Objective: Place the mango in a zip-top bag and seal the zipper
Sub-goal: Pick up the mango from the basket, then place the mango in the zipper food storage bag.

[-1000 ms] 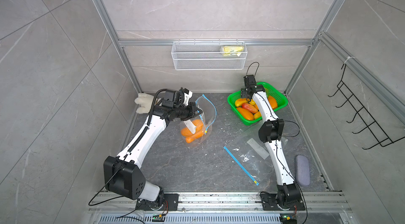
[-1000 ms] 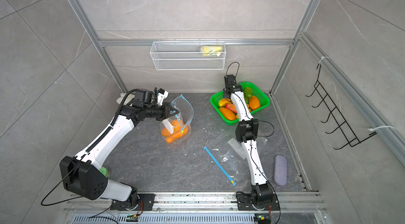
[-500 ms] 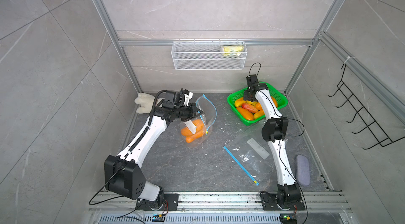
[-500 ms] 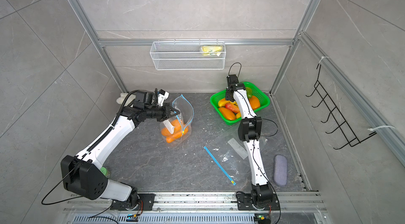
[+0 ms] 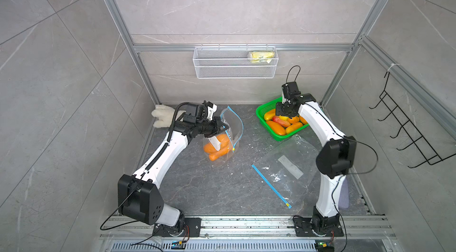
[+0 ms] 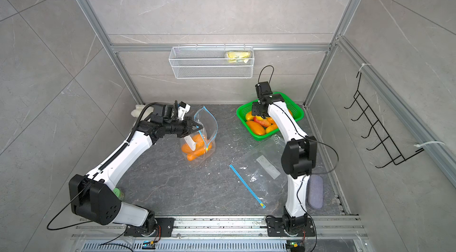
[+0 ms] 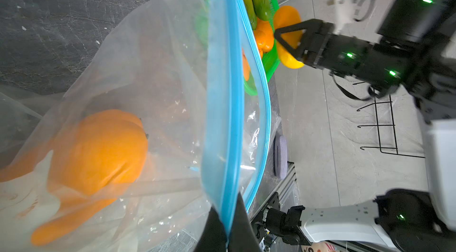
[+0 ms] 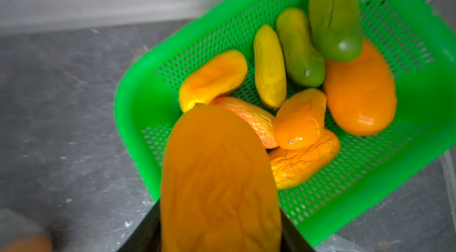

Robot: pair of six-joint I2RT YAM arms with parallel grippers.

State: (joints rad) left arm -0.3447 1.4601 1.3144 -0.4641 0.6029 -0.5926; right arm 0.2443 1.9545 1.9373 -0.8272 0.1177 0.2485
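Observation:
My left gripper is shut on the blue zipper edge of a clear zip-top bag and holds its mouth up and open. Orange mangoes lie inside the bag. My right gripper hangs over the green basket, shut on an orange mango that fills the gap between its fingers. Several more mangoes, orange, yellow and green, lie in the basket.
A second clear zip-top bag lies flat on the dark table near the right arm. A grey case sits at the right edge. A white plush lies at back left, with a wire wall basket behind and a hook rack on the right.
The right gripper's jaws have narrowed onto a mango in the basket, and that arm has shifted slightly to the right. The left arm and its bag have stayed put.

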